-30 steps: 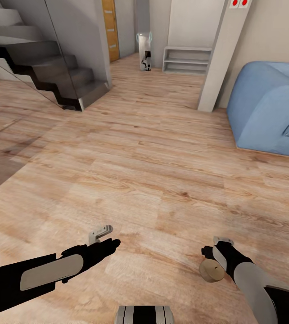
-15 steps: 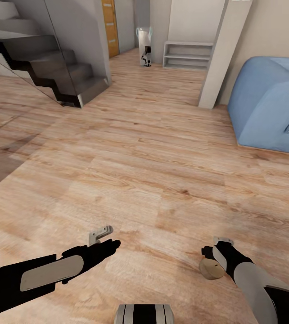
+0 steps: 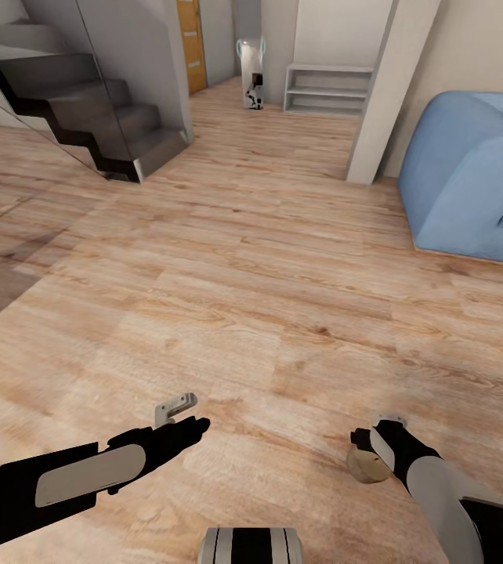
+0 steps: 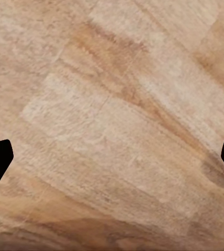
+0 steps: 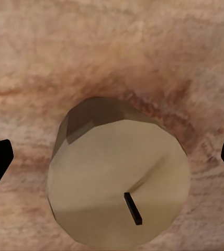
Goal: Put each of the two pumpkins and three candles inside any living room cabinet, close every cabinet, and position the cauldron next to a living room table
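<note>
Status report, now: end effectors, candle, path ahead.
Left end effector open, empty. Right end effector carrying the candle, wick visible. Open wood floor ahead; blue sofa to the right, stairs to the left.

Wood floor (image 3: 267,266); dark staircase (image 3: 87,117) left; blue sofa (image 3: 471,180) right; grey shelf (image 3: 326,90) far.

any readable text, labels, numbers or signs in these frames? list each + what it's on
None readable.
No lettering on the candle held at the right gripper, only its dark wick.
None on the blue sofa, the orange door or the white shelf.
The small far unit by the doorway is too small to tell.
</note>
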Controlling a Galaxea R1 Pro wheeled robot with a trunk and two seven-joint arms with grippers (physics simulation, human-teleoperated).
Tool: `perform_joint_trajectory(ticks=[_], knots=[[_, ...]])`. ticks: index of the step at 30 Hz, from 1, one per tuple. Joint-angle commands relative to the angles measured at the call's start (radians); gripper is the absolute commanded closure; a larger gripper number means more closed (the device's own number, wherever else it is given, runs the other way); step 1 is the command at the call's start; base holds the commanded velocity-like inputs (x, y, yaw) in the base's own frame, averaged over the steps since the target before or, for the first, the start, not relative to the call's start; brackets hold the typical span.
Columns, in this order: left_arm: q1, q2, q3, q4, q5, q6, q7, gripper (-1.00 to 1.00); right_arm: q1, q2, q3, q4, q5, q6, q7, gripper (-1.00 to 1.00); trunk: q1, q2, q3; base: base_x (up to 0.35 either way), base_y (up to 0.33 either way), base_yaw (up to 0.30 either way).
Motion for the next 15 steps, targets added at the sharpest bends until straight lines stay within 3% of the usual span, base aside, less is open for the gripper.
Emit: perform_joint_trajectory(ticks=[1, 15], knots=[[-0.002, 0.000, -0.002, -0.001, 0.008, -0.010, 0.000, -1.00, 0.000, 0.000, -0.004, -0.002, 0.001, 0.006, -0.002, -1.00, 0.000, 0.000, -0.001, 0.000, 0.000, 0.000], [-0.001, 0.000, -0.002, -0.001, 0.008, -0.011, 0.000, -1.00, 0.000, 0.000, -0.004, -0.002, 0.002, 0.005, -0.002, -1.00, 0.002, -0.001, -0.016, 0.000, 0.000, 0.000]])
